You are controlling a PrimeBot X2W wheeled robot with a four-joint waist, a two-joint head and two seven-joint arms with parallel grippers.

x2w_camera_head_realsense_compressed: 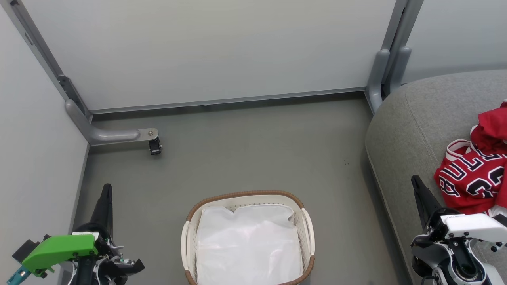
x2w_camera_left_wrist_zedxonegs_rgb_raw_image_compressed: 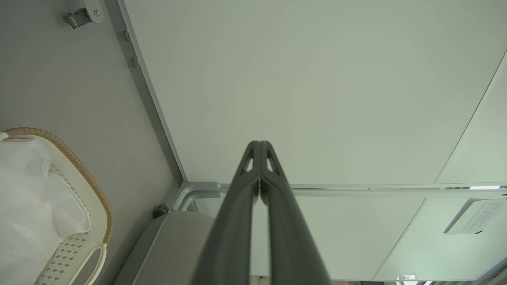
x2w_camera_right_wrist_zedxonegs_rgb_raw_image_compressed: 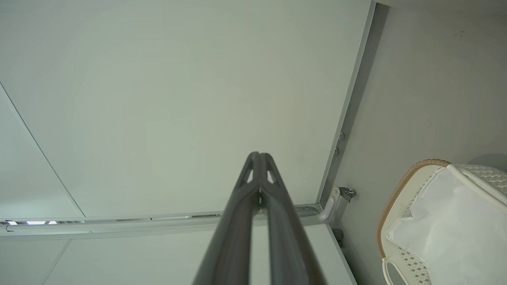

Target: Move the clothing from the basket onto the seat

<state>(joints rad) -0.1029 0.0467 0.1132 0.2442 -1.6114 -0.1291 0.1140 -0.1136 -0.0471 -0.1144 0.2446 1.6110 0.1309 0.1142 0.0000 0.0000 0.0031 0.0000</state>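
left claw [x2w_camera_head_realsense_compressed: 106, 189] pressed shut, nothing in it, low at the left beside the side panel. right claw [x2w_camera_head_realsense_compressed: 415, 180] likewise shut and empty, tip up in front of the seat [x2w_camera_head_realsense_compressed: 408, 126]. clothing is on the seat: the jersey [x2w_camera_head_realsense_compressed: 471, 178] with black white-edged lettering lies crumpled just beside the right wrist, and the second red garment [x2w_camera_head_realsense_compressed: 491, 128] is bunched behind it, touching it and running out of frame. the basket [x2w_camera_head_realsense_compressed: 245, 194] stands on the floor [x2w_camera_head_realsense_compressed: 257, 150] between the arms with a white liner [x2w_camera_head_realsense_compressed: 247, 241] spread in it, no red on top; what lies under the liner cannot be told. task looks about done. risks, as judged: the right wrist sits close over the jersey's lower edge, so a careless swing could snag the cloth and drag it toward the rounded cushion edge, where it might slip to the floor. the liner could be mistaken for clothing and pulled out. a low sweep by either arm could knock the light basket. surface: smooth grey-green floor, bare apart from the basket; the seat is grey woven fabric with a stitched seam. room: pale wall panels [x2w_camera_head_realsense_compressed: 206, 47] in grey metal frames, a bracket foot with a small caster [x2w_camera_head_realsense_compressed: 154, 147] at left rear, a grey post [x2w_camera_head_realsense_compressed: 380, 75] at the seat's back corner.
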